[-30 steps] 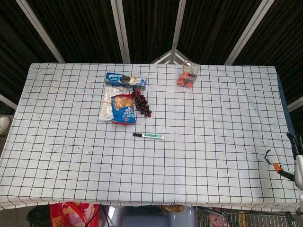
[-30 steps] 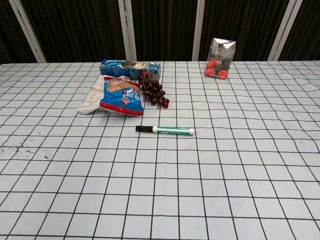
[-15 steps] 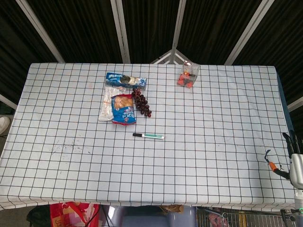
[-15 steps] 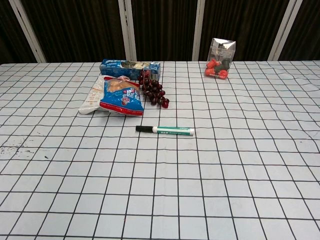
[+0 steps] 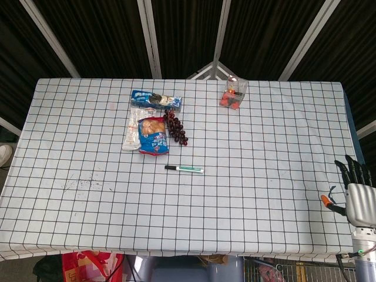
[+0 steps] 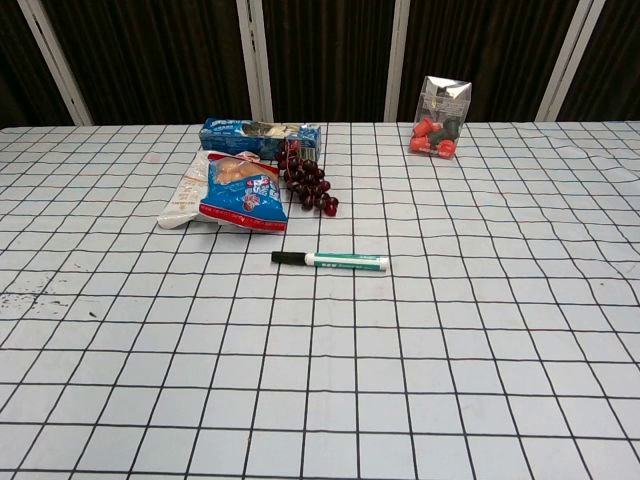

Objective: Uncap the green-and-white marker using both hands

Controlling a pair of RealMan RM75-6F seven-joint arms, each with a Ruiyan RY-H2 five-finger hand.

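The green-and-white marker [image 5: 184, 169] lies flat near the middle of the checked tablecloth, its black cap pointing left; in the chest view the marker [image 6: 331, 261] lies just ahead of centre. My right hand [image 5: 356, 192] shows only in the head view, at the table's right edge near the front, far to the right of the marker. Its fingers are spread and hold nothing. My left hand is in neither view.
Behind the marker to the left lie a snack bag [image 5: 152, 136], a bunch of dark grapes [image 5: 176, 128] and a blue packet [image 5: 155, 100]. A clear bag of red pieces [image 5: 233, 93] stands at the back. The tablecloth [image 5: 264, 176] covers the whole table.
My right hand has moved slightly inward at the right edge, its fingers now showing spread. The marker has not moved.
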